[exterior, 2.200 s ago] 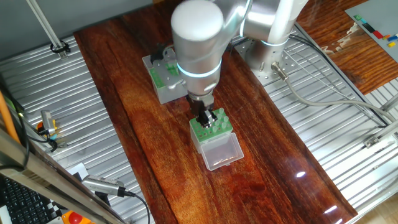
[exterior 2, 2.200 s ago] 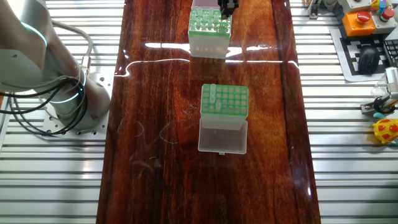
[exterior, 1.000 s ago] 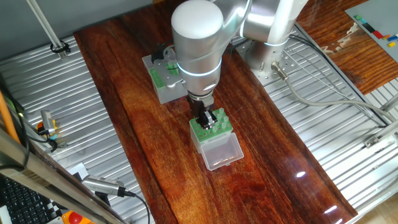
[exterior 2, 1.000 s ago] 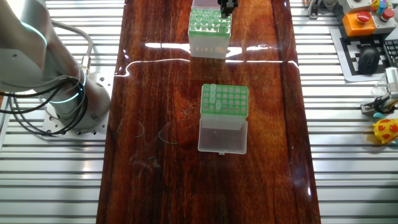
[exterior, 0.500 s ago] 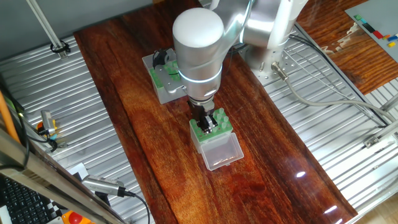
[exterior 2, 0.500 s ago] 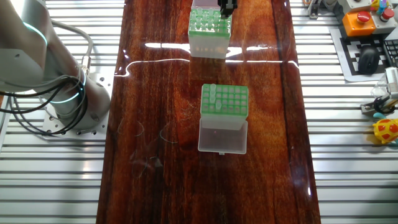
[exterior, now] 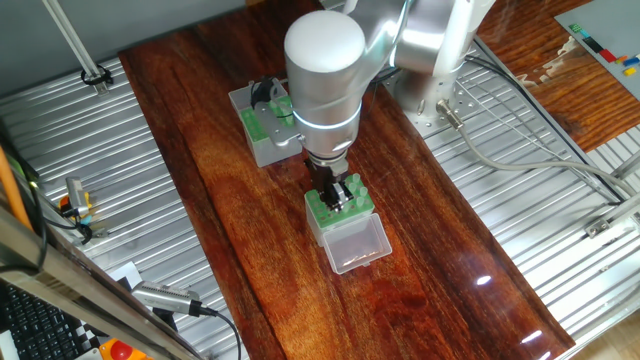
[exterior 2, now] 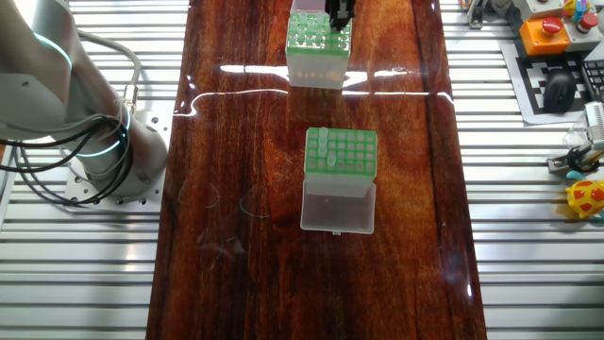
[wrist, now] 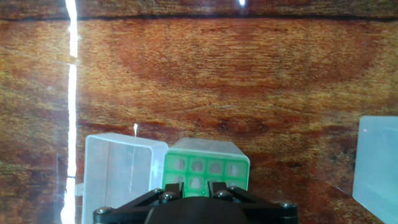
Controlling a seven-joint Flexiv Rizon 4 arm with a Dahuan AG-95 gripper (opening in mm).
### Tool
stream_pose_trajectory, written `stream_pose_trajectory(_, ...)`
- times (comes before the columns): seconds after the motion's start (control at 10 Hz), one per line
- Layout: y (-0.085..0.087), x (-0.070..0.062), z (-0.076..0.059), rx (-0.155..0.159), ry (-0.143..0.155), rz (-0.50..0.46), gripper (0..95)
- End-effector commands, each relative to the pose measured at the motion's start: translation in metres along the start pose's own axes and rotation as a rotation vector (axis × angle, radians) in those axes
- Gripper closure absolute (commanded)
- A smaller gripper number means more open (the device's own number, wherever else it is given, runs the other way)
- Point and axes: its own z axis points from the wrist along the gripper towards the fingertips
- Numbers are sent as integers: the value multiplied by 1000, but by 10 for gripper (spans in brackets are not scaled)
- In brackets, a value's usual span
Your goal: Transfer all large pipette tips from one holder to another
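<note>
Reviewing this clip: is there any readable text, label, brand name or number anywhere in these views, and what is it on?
None can be read.
Clear-sided holder and grey-sided holder: green hole grids only, no print visible.
End effector and arm: no legible marking.
Keyboard at the table edge: key legends too small and blurred to read.
Orange box with a red button: no readable label.

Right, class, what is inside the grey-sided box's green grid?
Pale tips fill one edge column of the grey-sided box; other holes look empty. Their lower ends are hidden.
</note>
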Motion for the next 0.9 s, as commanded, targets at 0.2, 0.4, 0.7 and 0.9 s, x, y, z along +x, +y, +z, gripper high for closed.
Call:
stream_pose_trajectory(0.2,2,-1,2,0,0,1,760)
stream_pose_trajectory(0.4,3,-1,2,0,1,1,760)
stream_pose_trajectory(0.7,1,2,3,0,0,-1,760)
stream_pose_trajectory(0.9,-1,7,5,0,-3,-7,760)
